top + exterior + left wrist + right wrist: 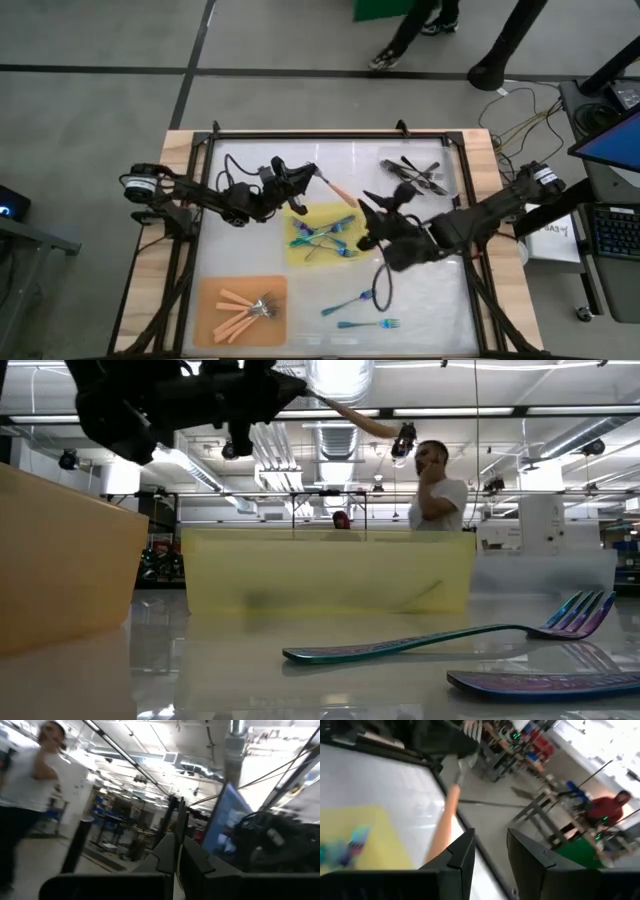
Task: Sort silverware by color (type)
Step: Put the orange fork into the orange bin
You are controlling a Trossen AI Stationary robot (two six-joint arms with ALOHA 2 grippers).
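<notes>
An orange-handled fork (338, 192) hangs in the air over the far edge of the yellow mat (300, 255), with my left gripper (312, 177) shut on it. My right gripper (490, 837) stands open just past the handle's free end; the handle (445, 820) runs down beside one finger (462, 855), outside the gap. Several blue-teal forks (325, 238) lie on the yellow mat. Orange-handled forks (245, 305) lie on the orange mat (215, 290). Dark forks (415, 175) lie at the far right. My left gripper pinches the fork's silver head end (460, 767) between its two shut fingers, coming from the table's left. The orange handle (350, 415) sticks out beyond the fingers toward the right gripper. The fork is lifted clear of the table, roughly level.
Two blue-teal forks (350, 300) (370, 325) lie loose on the white table near its front edge, right of the orange mat. A dark frame (330, 135) rims the work area. People stand in the room behind the table.
</notes>
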